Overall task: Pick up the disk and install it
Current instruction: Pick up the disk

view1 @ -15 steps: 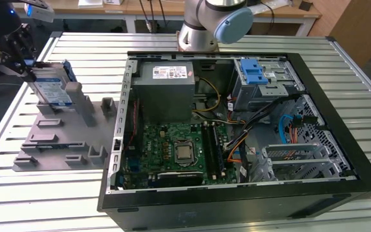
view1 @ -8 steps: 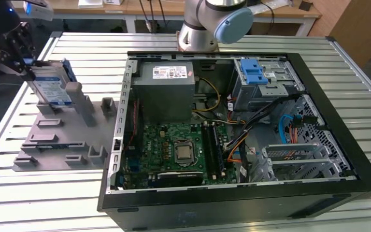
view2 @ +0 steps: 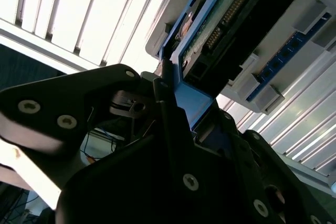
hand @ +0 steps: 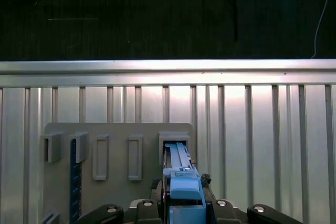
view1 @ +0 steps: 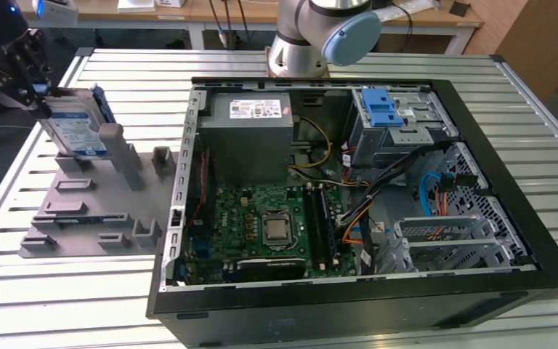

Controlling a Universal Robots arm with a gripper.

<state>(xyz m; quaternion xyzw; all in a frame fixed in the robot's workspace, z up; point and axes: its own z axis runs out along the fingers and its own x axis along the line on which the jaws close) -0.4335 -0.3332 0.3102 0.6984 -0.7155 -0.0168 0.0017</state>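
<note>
The arm (view1: 293, 43) is showing silvery-grey metal tubing, and well away from the tool (view1: 35, 93) a rounded pale-blue cap (view1: 350, 36) is covering one joint. The tool itself is looking matte black, blocky and angular. In the second wrist view, small silver screws (view2: 190, 182) are glinting from round recesses in its housing.

The disk (view1: 73, 127) has blue plastic rails; the table (view1: 66, 291) is ribbed bright metal; the holder (view1: 95, 211) is matt grey.

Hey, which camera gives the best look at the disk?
The exterior view: the disk stands with label and blue rail visible. The second wrist view shows its connector end; the first wrist view, its blue edge.
</note>
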